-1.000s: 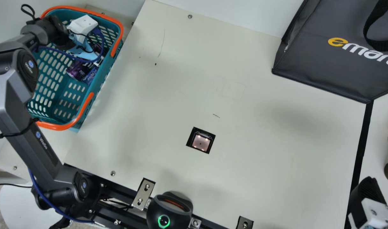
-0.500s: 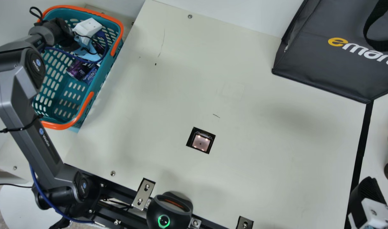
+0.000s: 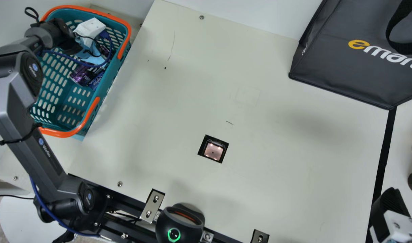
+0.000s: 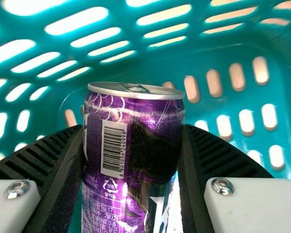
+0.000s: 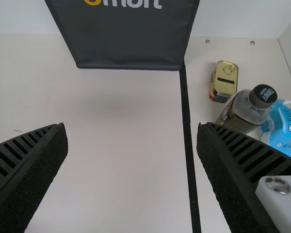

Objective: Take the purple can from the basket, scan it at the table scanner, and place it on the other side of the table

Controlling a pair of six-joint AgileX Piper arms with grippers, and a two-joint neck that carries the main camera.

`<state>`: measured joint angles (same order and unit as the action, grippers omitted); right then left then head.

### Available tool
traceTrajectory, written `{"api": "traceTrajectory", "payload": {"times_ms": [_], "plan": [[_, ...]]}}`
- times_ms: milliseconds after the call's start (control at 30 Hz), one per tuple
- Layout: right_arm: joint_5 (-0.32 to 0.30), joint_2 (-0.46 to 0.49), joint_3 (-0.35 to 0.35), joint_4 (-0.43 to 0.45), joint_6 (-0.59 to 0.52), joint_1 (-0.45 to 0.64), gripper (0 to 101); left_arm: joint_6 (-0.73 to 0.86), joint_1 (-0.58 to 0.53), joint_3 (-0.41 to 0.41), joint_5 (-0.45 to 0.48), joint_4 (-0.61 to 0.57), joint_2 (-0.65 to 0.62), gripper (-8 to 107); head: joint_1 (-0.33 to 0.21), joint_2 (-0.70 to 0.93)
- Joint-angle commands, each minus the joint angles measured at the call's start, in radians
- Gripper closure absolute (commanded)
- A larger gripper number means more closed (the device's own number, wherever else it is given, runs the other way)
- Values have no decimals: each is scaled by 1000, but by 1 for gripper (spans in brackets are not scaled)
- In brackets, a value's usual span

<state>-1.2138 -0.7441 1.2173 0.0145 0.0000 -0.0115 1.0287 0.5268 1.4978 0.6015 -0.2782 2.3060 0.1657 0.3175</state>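
In the main view, my left gripper (image 3: 90, 29) is down in the teal basket (image 3: 64, 98), its white part uppermost. The purple can (image 3: 81, 75) lies beside a blue packet (image 3: 96, 81) in there. From the left wrist view, the can (image 4: 131, 160) has its silver top and barcode showing, and my left gripper (image 4: 133, 160) is shut on it, one ribbed finger against each side. At the main view's lower right corner is my right gripper (image 3: 391, 206); in the right wrist view my right gripper (image 5: 132, 160) stands open and holds nothing. The scanner window (image 3: 213, 151) glows in the table.
A dark bag (image 3: 347, 57) stands at the table's far right. Past the black strip (image 5: 188, 141) are a small tin (image 5: 224, 81), a dark-capped bottle (image 5: 247, 109) and a blue-and-white pack (image 5: 283, 128). The basket's orange rim (image 3: 91, 114) stands above the table's left edge.
My left arm shifted slightly right and then partly back left over the basket. The purple can has turned or shifted a little. My right gripper has stayed still.
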Motion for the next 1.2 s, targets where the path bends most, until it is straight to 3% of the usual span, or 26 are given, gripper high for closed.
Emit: {"api": "traceTrajectory", "payload": {"times_ms": [0,733,1167], "plan": [[0,0,0,0,0,0,6,2,4,-27,2,-18,-39,107,-27,4],[1,0,0,0,0,0,6,-152,65,-345,-35,-159,-512,107,-27,4],[1,0,0,0,0,0,6,-350,37,-444,-117,-174,-782,107,-27,4]]}}
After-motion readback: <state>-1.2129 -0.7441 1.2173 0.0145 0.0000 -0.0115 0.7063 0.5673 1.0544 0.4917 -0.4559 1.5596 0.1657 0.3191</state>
